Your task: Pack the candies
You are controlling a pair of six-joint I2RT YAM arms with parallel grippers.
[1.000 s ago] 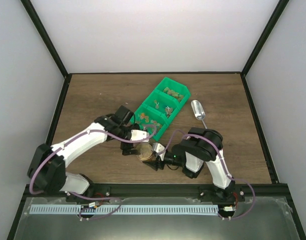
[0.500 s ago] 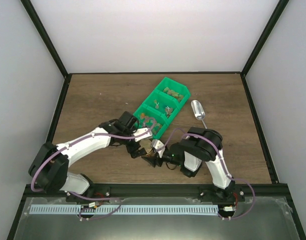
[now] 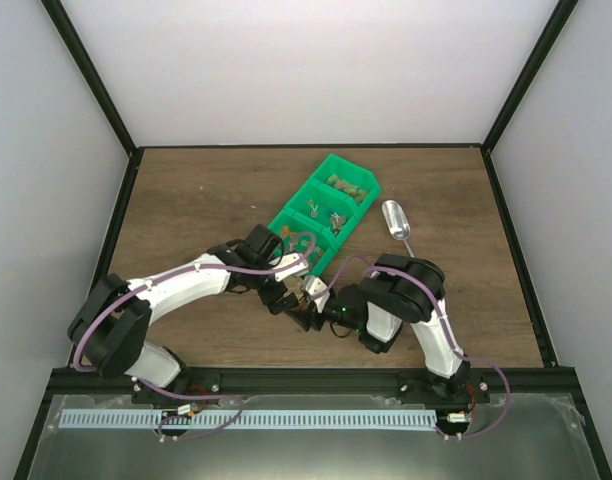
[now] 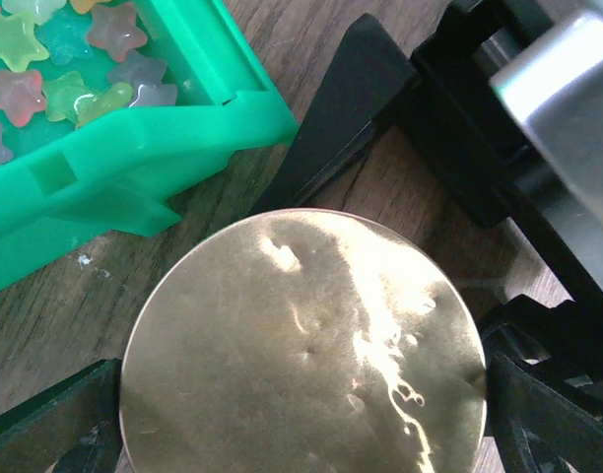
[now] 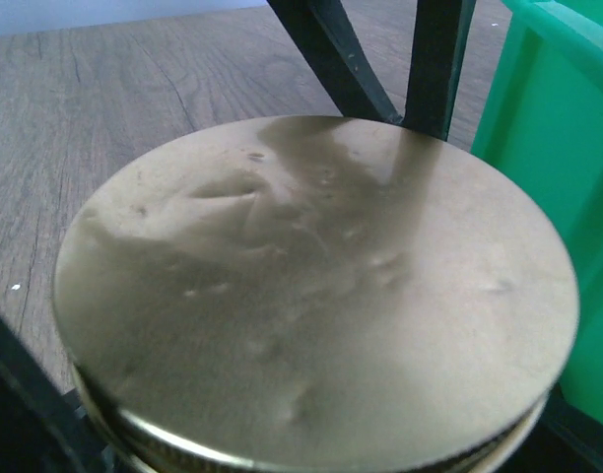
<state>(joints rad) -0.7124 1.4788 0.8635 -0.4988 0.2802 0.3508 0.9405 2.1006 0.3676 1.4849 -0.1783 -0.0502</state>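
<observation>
only the left wrist view resolves the candies as stars.

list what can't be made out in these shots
- jar body, contents: under lid in both wrist views; behind left gripper and right gripper in top view
- right gripper's hold: contact hidden below lid, right wrist
- candies: cut off by frame edge, left wrist; too small to count, top view

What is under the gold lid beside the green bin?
The gold lid covers everything directly beneath it. Only its own ridged rim shows at the bottom of the right wrist view; whatever it sits on is hidden.
</observation>
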